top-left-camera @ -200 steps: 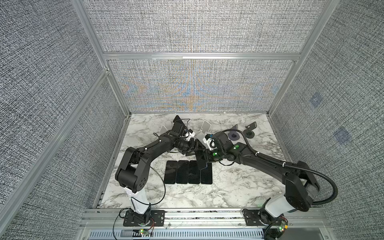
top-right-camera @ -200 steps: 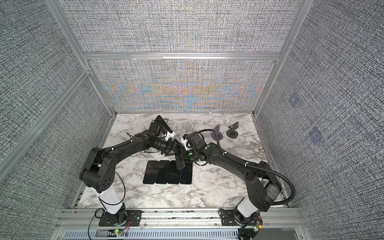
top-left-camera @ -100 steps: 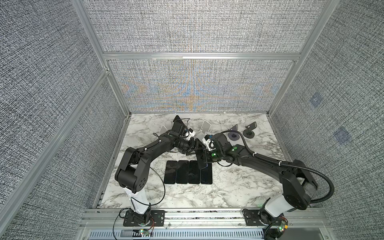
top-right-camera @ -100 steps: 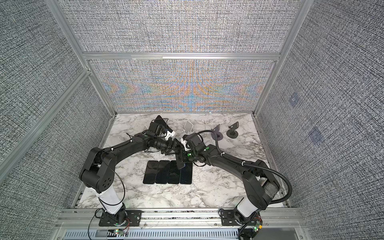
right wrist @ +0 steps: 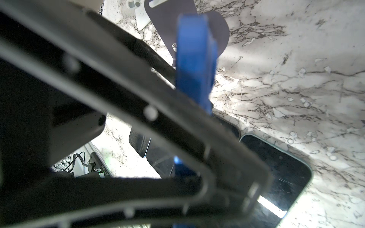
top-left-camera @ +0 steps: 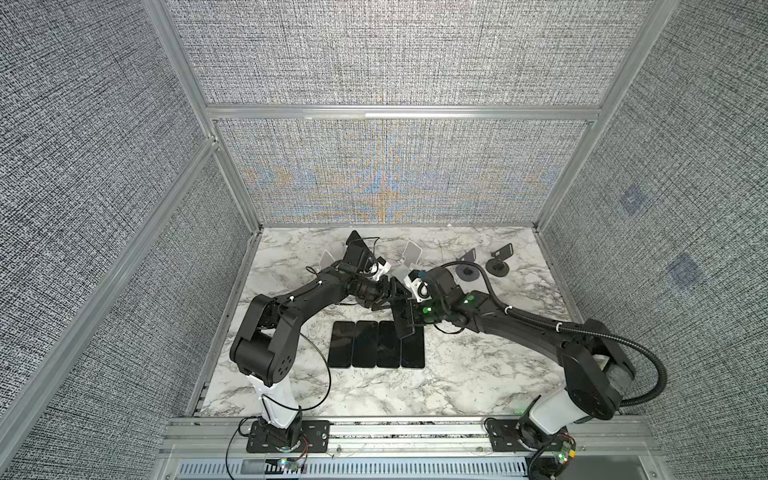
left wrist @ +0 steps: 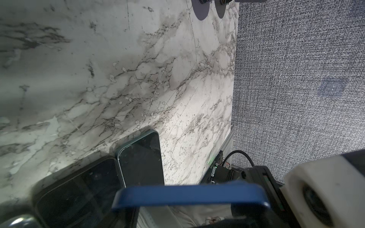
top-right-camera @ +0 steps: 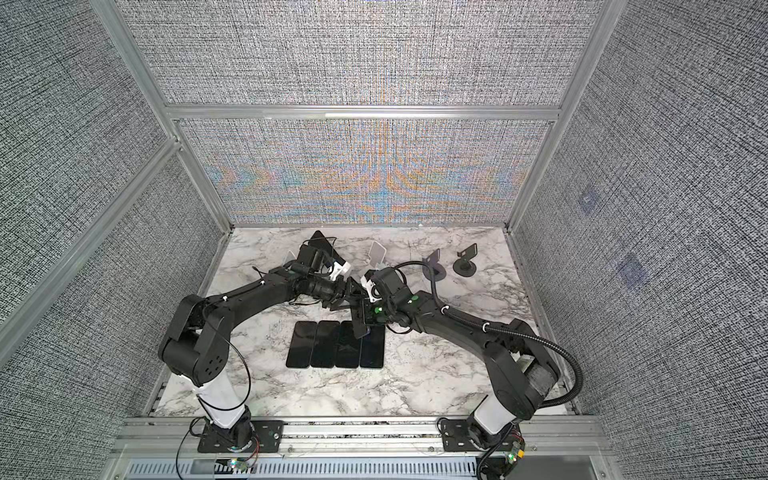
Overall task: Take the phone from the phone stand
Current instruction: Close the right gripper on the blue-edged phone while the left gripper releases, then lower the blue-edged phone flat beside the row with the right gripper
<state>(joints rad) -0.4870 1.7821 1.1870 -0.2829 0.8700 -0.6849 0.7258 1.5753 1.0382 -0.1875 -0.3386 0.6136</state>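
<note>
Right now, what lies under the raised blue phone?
Four dark phones lie flat, side by side, on the marble table below the blue phone. In both top views it covers the far ends of two of them. That part is hidden.

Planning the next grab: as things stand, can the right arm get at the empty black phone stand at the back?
Probably not yet. The way to the black phone stand looks free, but the right claw is shut on the blue-edged phone, so it would have to let go first.
</note>
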